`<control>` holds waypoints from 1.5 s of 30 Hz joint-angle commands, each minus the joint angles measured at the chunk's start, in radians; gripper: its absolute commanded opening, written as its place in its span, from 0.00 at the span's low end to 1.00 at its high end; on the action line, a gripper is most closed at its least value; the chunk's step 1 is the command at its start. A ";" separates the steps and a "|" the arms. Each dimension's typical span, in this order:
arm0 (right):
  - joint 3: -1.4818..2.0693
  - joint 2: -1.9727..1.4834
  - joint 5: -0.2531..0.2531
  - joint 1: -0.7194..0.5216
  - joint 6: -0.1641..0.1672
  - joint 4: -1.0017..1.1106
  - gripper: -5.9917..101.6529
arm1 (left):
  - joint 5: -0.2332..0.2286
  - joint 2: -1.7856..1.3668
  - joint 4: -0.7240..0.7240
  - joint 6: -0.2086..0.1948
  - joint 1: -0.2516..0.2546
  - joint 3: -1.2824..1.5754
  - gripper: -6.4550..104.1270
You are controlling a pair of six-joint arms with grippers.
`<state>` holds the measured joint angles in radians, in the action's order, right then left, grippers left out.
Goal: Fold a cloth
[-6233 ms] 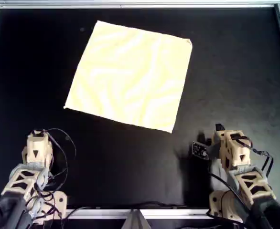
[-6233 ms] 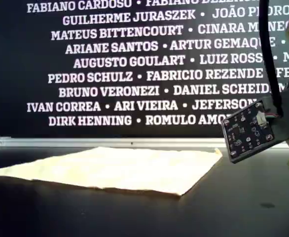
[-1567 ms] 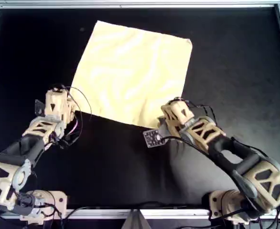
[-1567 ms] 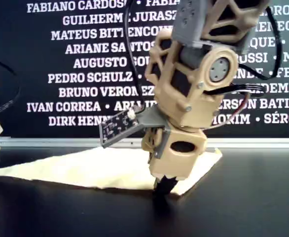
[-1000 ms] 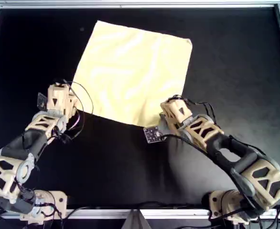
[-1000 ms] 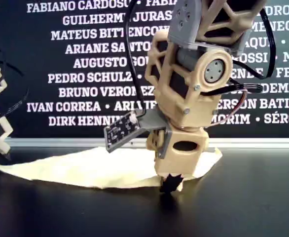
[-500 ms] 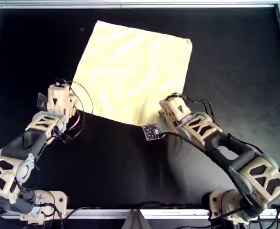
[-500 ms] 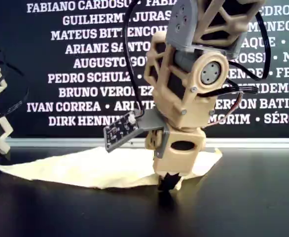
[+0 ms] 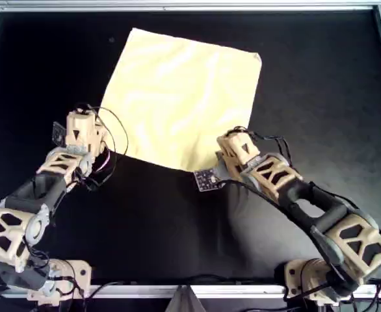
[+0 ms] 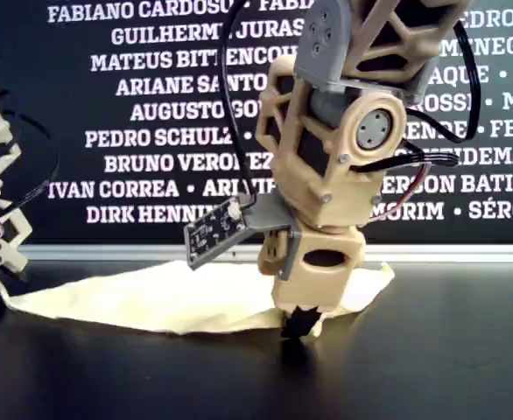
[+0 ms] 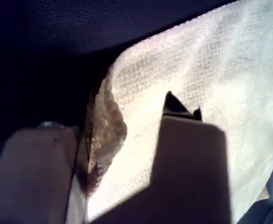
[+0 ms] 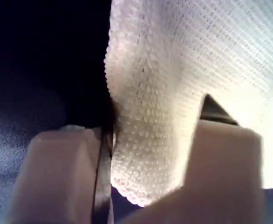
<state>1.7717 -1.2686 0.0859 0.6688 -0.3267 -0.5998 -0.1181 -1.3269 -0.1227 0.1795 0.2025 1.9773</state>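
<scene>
One cloth (image 9: 181,97), pale yellow and softly wrinkled, lies spread on the black table (image 9: 320,84), turned at an angle, in the upper middle of the overhead view. Its two near corners are each between a gripper's fingers.

The left gripper (image 11: 127,140) sits at the cloth corner on the overhead view's left. In the left wrist view a bunched fold of fabric stands between its two fingers (image 11: 187,154), which are still open around that fold.

The right gripper (image 12: 150,154) sits at the cloth corner nearest the overhead view's bottom centre. In the right wrist view a thick gathered edge of the weave fills the space between its fingers (image 12: 225,158), still open around the cloth. In the exterior view this corner is raised slightly off the table at the fingertips.

A small circuit board (image 10: 213,232) projects from the right arm's wrist.
</scene>
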 commanded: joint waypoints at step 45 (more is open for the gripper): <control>0.218 -0.282 0.000 -0.067 0.087 -0.028 0.04 | 0.064 -0.466 -0.005 0.005 0.144 0.442 0.05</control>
<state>1.9681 -1.4419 0.0859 0.6274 -0.2592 -0.6029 -0.0568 -1.6766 -0.1273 0.1795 0.3145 2.3562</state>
